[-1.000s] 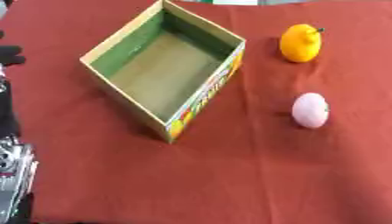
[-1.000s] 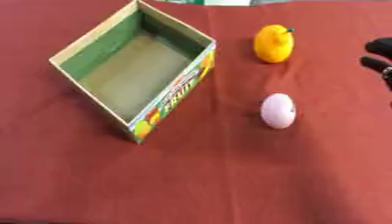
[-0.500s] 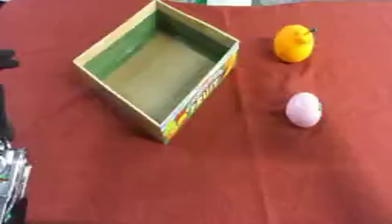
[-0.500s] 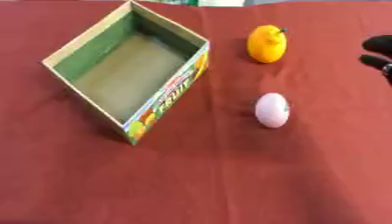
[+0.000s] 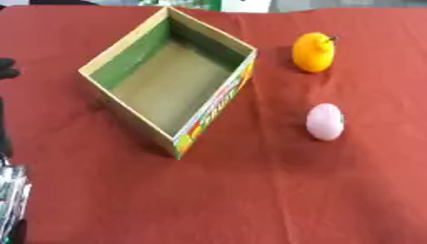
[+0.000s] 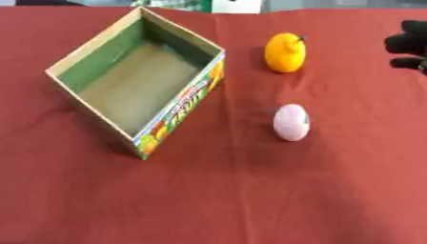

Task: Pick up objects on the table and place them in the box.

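SHIFT: whole view drifted since earlier frames, camera only; objects unmoved | POSITION: orange fruit [image 6: 285,52] near far edge, pink egg-shaped object [image 6: 291,122] mid-counter, both outside box [image 5: 133,43] | HANDLING: likely light, smooth, prone to roll; grasp around middle | VIEWS: right hand [image 6: 409,43] at right edge, right eye only, fingers open, holding nothing; left hand [image 5: 6,68] left eye only, state indeterminate.

We see a dark red cloth [image 5: 250,200] covering the whole table. On it, the box [image 5: 133,55] has green inner walls, a tan cardboard floor and rim, and an outer side printed with bright fruit pictures in red, yellow, orange and green. The round fruit [image 5: 313,51] is orange with a dark stem. The egg-shaped thing [image 5: 324,122] is pale pink. Our right hand [image 6: 409,43] is black.
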Robot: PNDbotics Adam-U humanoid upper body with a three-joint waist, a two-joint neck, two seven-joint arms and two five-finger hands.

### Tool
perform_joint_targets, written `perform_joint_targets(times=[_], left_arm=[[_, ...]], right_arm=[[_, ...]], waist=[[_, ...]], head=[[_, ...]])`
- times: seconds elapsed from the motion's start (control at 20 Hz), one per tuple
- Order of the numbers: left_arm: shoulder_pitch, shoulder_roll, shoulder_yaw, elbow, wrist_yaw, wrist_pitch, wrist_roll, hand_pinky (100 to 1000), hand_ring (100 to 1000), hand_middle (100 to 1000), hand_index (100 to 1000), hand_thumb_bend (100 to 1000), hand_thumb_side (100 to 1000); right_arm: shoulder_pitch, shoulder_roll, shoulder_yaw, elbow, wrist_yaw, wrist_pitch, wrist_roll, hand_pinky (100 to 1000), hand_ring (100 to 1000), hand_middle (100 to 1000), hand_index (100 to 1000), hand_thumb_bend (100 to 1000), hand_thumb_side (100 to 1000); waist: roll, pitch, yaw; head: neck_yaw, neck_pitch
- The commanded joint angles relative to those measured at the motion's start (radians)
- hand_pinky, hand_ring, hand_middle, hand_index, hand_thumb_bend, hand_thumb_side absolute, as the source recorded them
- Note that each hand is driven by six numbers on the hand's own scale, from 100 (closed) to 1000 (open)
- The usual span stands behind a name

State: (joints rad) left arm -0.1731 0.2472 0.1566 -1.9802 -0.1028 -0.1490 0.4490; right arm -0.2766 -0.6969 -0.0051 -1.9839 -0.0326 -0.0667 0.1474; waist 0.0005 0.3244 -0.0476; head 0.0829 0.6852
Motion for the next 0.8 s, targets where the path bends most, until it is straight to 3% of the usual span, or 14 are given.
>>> perform_joint_targets(times=[0.05,0.25,0.3,0.5,0.8], left_arm=[[0.001,0.025,0.005,-0.020,-0.001,0.000,-0.004,571,574,631,759,100,663],[-0.001,0.020,0.003,-0.020,0.002,0.000,-0.006,571,574,631,759,100,663],[-0.002,0.023,0.003,-0.020,0.002,0.000,-0.007,571,574,632,758,100,661],[-0.001,0.028,0.003,-0.020,0.003,0.001,-0.008,572,575,633,758,100,659],[-0.002,0.021,0.002,-0.020,0.004,0.002,-0.012,572,574,632,754,100,659]], right_arm=[[-0.027,-0.103,0.002,-0.016,0.049,0.002,0.036,829,874,814,940,100,1000],[-0.027,-0.187,0.003,-0.016,0.106,-0.003,0.012,829,874,814,940,100,1000],[-0.034,-0.202,0.013,-0.016,0.120,-0.001,0.011,830,897,852,956,100,1000],[-0.086,-0.287,0.085,-0.016,0.176,0.026,0.053,828,900,859,956,100,1000],[-0.114,-0.394,0.151,-0.016,0.227,0.045,0.085,830,906,853,971,100,991]], waist=[[0.001,-0.022,0.000],[0.007,-0.022,0.005],[0.004,-0.028,0.008],[0.004,-0.042,0.009],[0.008,-0.043,0.022]], head=[[0.000,0.002],[-0.007,0.002],[-0.007,0.006],[0.002,0.020],[-0.004,0.019]])
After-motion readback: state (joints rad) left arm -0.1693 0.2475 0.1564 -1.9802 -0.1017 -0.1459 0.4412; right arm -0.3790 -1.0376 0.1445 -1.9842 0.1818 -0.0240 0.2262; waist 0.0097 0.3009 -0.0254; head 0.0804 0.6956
